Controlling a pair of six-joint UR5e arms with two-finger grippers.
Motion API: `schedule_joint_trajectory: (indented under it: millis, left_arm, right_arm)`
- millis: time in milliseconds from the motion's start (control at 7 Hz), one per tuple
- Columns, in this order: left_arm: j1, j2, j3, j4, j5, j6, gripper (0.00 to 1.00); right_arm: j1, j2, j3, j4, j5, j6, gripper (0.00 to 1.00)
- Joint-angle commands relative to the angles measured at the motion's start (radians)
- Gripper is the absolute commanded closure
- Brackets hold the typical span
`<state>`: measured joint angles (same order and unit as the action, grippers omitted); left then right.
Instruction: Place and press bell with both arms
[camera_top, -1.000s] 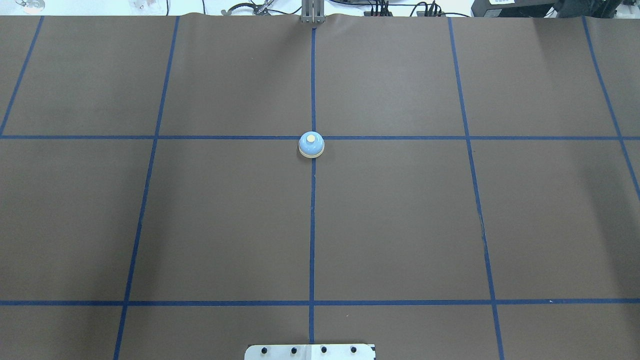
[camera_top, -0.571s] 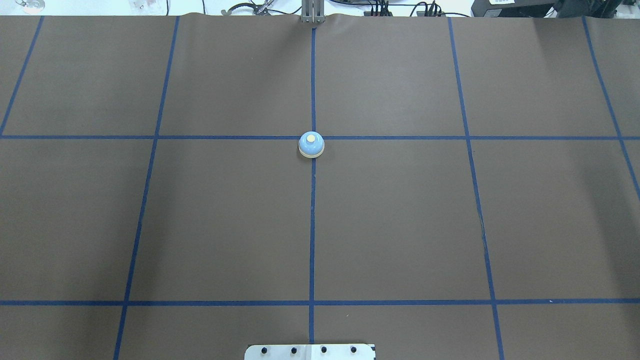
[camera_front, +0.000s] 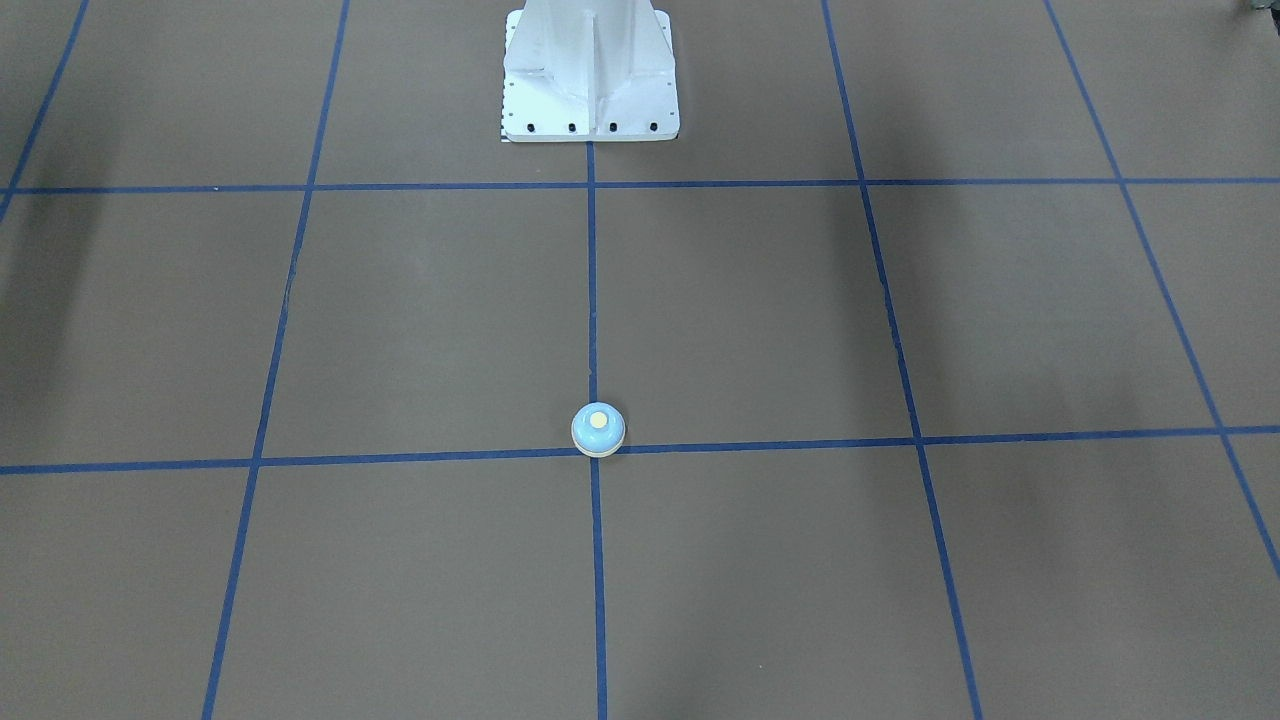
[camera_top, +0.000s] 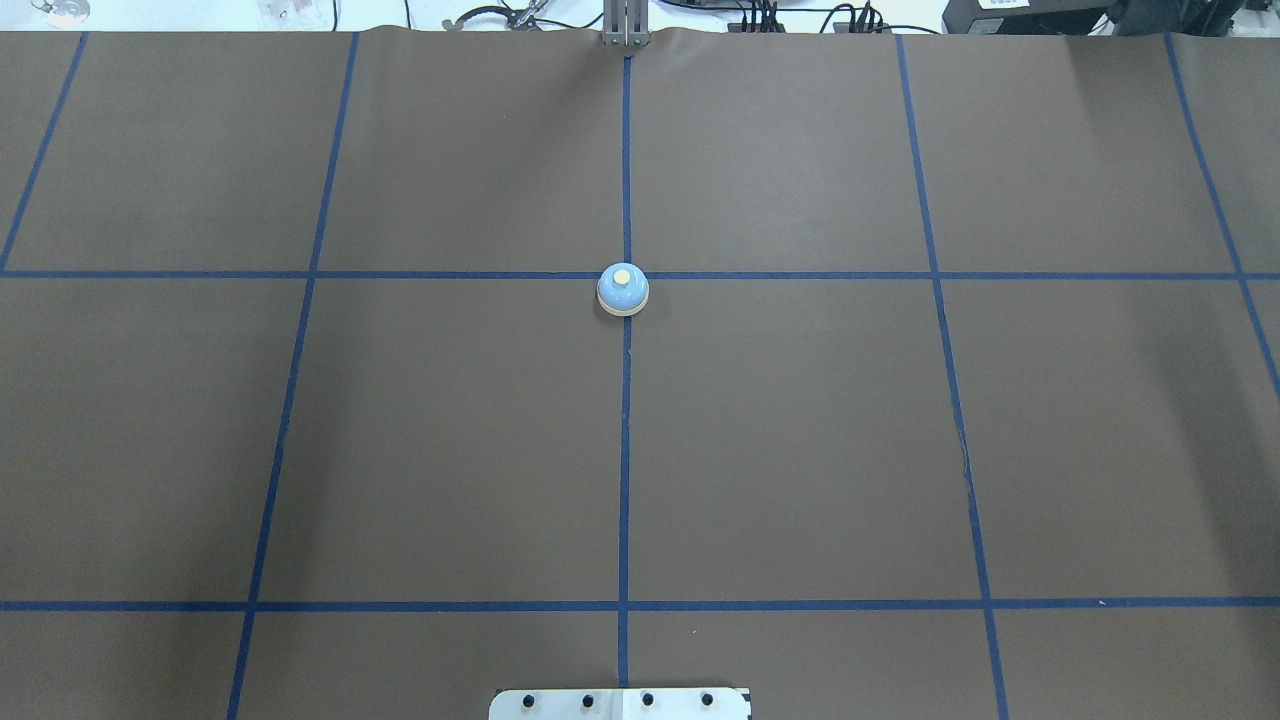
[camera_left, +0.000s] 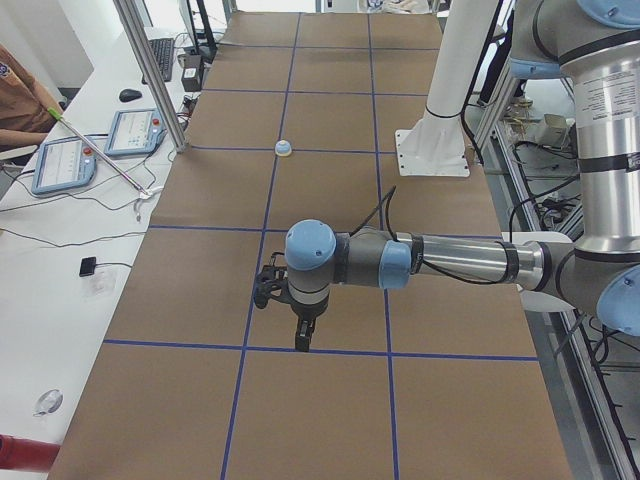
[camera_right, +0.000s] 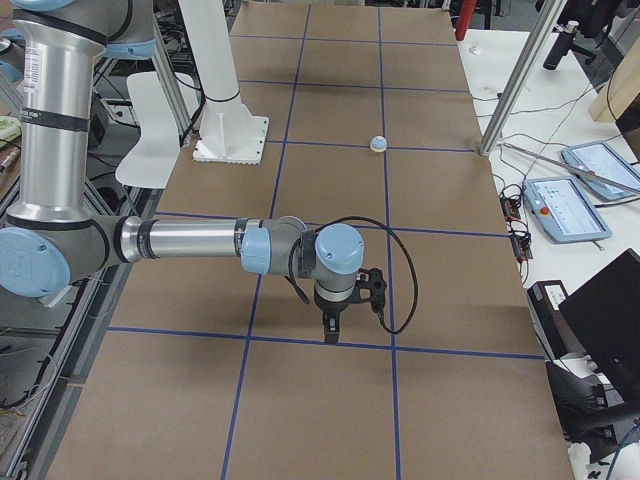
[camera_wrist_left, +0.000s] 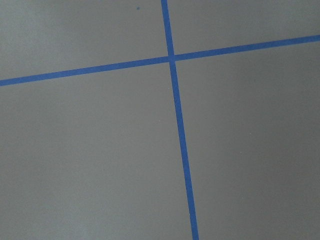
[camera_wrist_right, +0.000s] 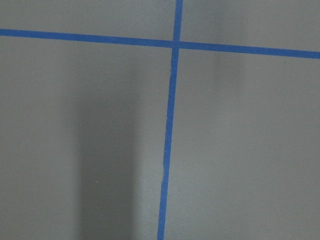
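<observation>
Bell (camera_top: 623, 290) stands upright at the centre of the table (camera_top: 800, 450), probably so either side can reach it. My left pincer (camera_left: 303, 335) and right pincer (camera_right: 331, 330) hang well apart from it. I cannot tell whether they are spread or pressed together.

brown paper (camera_top: 800, 450) covers the counter, crossed by a grid of blue tape (camera_top: 625, 450). a white bolted pedestal (camera_front: 590, 70) stands mid-way along one long edge. two tablets (camera_left: 135, 130) and a keyboard (camera_left: 160, 58) lie on the white bench (camera_left: 60, 260) beyond the opposite edge.
</observation>
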<state>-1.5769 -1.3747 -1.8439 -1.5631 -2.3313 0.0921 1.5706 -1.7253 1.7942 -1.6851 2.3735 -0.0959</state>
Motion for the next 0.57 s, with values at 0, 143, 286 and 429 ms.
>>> schedule_joint_trajectory:
  millis: [0,143,286,429]
  left_arm:
    - [0.0,-0.001,0.0,0.0,0.0,0.0,0.0]
    - [0.0,-0.003,0.002,0.0,0.001,0.0,0.0]
    - [0.0,-0.003,0.002,0.0,0.001,0.001,0.0]
    - [0.0,-0.003,0.002,0.0,0.001,0.002,0.0]
  right_arm:
    - [-0.011,0.0,0.008,0.001,0.006,0.028,0.0]
    - [-0.009,-0.002,0.005,0.001,0.004,0.027,0.0]
    - [-0.009,-0.002,0.005,0.001,0.001,0.027,0.0]
    - [-0.009,0.0,0.004,0.001,-0.002,0.027,0.0]
